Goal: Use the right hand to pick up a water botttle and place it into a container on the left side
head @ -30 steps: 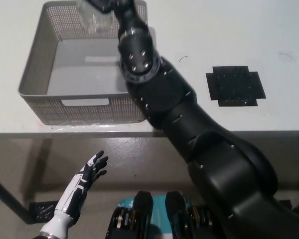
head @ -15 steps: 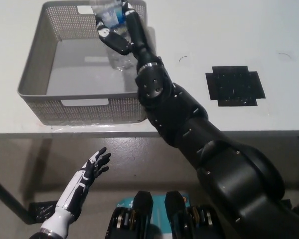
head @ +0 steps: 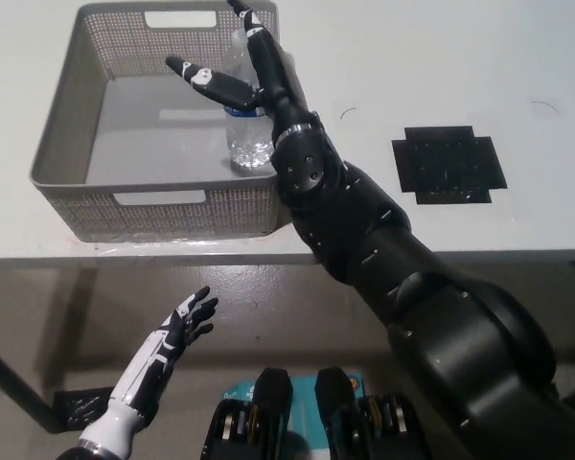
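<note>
White tabletop (head: pixel 441 57), matte and pale, filling the upper part of the head view, its front edge running straight across below the basket; under that edge, grey-brown floor (head: pixel 268 316) in shadow, with a dark table leg (head: pixel 10 383) slanting at the lower left. Grey mesh basket (head: pixel 67 125) on the table's left part, rectangular, slotted handles in its near and far walls, pale bottom bare apart from the bottle. Right of the basket and well apart from it, a flat black cross-shaped mat (head: pixel 448 165) lying on the table, and between mat and basket a small dark curved mark on the white surface. Black right arm reaching up from the lower right across the basket's right wall, right hand (head: pixel 238 67) over the basket's inside, fingers spread and stretched out, clamped on nothing. Clear water bottle (head: pixel 246 129) standing upright inside the basket by its right wall, blue label band around its middle, just beside the open fingers. White left hand (head: pixel 168 340) resting low below the basket, off the table, fingers apart and empty.
</note>
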{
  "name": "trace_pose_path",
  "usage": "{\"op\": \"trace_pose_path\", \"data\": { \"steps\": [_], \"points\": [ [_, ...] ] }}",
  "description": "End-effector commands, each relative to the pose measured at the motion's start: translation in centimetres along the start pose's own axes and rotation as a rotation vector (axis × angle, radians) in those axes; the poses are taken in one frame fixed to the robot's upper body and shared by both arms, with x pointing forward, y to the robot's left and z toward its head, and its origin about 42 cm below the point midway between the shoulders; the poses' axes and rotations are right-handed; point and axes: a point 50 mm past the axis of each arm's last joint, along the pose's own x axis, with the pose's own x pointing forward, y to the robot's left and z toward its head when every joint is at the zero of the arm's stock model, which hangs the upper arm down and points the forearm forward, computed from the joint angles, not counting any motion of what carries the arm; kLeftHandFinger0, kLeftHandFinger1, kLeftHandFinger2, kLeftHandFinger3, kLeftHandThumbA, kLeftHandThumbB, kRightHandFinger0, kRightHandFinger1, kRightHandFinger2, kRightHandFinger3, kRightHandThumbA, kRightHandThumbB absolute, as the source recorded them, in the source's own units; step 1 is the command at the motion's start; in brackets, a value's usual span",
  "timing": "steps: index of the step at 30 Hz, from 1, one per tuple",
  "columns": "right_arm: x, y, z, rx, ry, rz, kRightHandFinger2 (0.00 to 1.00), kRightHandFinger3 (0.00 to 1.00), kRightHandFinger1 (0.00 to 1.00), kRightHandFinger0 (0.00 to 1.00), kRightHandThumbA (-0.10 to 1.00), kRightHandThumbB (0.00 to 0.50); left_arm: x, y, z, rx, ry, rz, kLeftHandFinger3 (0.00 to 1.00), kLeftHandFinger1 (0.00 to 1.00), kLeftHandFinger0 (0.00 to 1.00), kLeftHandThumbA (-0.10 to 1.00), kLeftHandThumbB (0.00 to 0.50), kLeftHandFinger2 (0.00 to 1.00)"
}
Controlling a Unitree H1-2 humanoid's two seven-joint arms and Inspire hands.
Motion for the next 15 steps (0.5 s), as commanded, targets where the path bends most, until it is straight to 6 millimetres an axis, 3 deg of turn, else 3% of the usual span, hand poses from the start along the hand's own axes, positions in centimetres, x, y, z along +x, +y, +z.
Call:
{"op": "trace_pose_path", "data": {
  "steps": [1, 5, 6, 7, 9, 11, 15],
  "points": [
    [2.2, -2.7, 5.1, 0.034, -0.229, -0.054, 1.0, 1.0, 1.0, 1.0, 1.0, 0.496, 0.6, 0.4, 1.1, 0.028, -0.041, -0.027, 1.0, 1.0, 1.0, 1.0, 0.195, 1.0],
    [2.9, -6.6, 7.8, 0.116, -0.377, -0.123, 1.0, 1.0, 1.0, 1.0, 1.0, 0.495, 0.8, 0.7, 1.2, 0.036, -0.042, -0.018, 1.0, 1.0, 1.0, 1.0, 0.198, 1.0],
    [2.3, -9.0, 8.7, 0.123, -0.451, -0.171, 1.0, 1.0, 1.0, 1.0, 1.0, 0.5, 0.7, 0.8, 1.2, 0.042, -0.044, -0.023, 1.0, 1.0, 1.0, 1.0, 0.191, 1.0],
    [2.1, -9.2, 8.8, 0.122, -0.455, -0.175, 1.0, 1.0, 1.0, 1.0, 1.0, 0.5, 0.7, 0.8, 1.2, 0.043, -0.044, -0.023, 1.0, 1.0, 1.0, 1.0, 0.191, 1.0],
    [-0.6, -13.2, 10.1, 0.167, -0.563, -0.25, 1.0, 1.0, 1.0, 1.0, 1.0, 0.48, 0.7, 1.0, 1.4, 0.024, -0.045, -0.021, 1.0, 1.0, 1.0, 1.0, 0.194, 1.0],
    [-3.2, -15.6, 10.4, 0.184, -0.626, -0.291, 1.0, 1.0, 1.0, 1.0, 1.0, 0.466, 0.6, 1.1, 1.4, 0.034, -0.042, -0.017, 1.0, 1.0, 1.0, 1.0, 0.194, 1.0],
    [-9.1, -19.2, 9.3, 0.25, -0.706, -0.345, 1.0, 1.0, 1.0, 1.0, 1.0, 0.5, 0.5, 1.1, 1.3, 0.03, -0.042, -0.017, 1.0, 1.0, 1.0, 1.0, 0.168, 1.0]
  ]
}}
